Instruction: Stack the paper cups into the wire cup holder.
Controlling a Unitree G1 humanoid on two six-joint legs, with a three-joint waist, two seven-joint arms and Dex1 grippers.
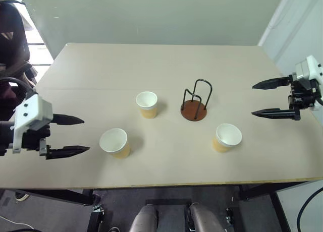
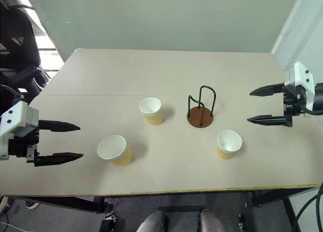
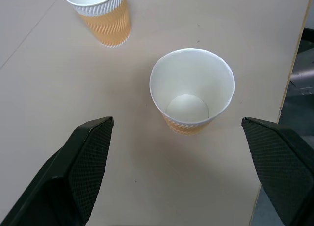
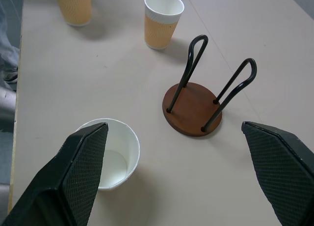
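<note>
Three paper cups stand apart near the table's front edge around the empty wire cup holder; the left gripper and the right gripper hover wide, holding nothing.

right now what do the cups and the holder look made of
Paper cups: likely paper, with a matte white inside and a rippled, embossed yellow-tan wall. Wire cup holder: thin black loops that look like coated metal wire, on a reddish-brown disc, possibly stained wood.

The table is evenly lit; soft shadows are cast beside the cups; everything is seen sharply.
</note>
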